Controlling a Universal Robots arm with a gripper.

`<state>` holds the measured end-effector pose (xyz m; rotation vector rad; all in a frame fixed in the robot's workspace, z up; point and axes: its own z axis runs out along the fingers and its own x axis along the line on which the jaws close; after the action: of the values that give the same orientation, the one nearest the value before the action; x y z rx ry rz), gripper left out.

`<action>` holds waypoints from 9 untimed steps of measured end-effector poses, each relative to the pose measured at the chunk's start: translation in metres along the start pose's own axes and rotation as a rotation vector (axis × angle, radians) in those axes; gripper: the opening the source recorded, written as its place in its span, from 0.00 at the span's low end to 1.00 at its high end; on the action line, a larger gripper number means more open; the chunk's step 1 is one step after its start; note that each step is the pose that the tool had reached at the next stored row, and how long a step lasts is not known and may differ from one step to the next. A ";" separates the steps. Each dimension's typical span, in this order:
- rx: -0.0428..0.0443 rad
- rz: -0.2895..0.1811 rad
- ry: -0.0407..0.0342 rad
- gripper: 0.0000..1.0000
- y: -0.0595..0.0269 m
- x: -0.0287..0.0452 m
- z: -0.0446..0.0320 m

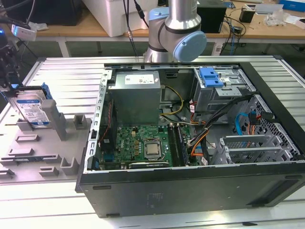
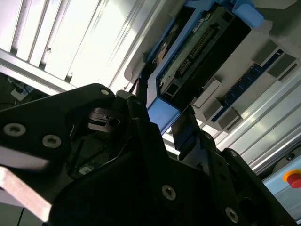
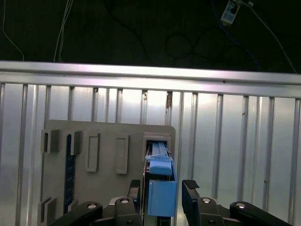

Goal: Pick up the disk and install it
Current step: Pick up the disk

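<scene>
The disk [image 1: 33, 112] stands on edge, leaning, in a slot of the grey fixture tray [image 1: 28, 152] at the exterior view's left; its white-and-blue label and blue rails show. My gripper [image 1: 9, 88] hangs over its upper end. In the first wrist view the disk [image 3: 162, 200] is an edge-on blue strip between my two black fingers [image 3: 190, 188], with a narrow gap on each side. My gripper [image 3: 162, 186] is open and straddles it. The second wrist view also shows the gripper [image 2: 164, 113] around the blue end of the disk [image 2: 162, 115].
An open computer case [image 1: 190, 191] lies in the middle of the ribbed metal table [image 1: 62, 81]. It holds a motherboard, cables and a metal drive cage with a blue bracket [image 1: 212, 78] at the back right. The arm's base [image 1: 176, 33] rises behind the case.
</scene>
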<state>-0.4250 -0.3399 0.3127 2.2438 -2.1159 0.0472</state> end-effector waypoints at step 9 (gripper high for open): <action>0.0000 0.000 0.0000 0.48 -0.0001 -0.0005 0.0072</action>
<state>-0.4251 -0.3399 0.3055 2.2438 -2.1159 0.0473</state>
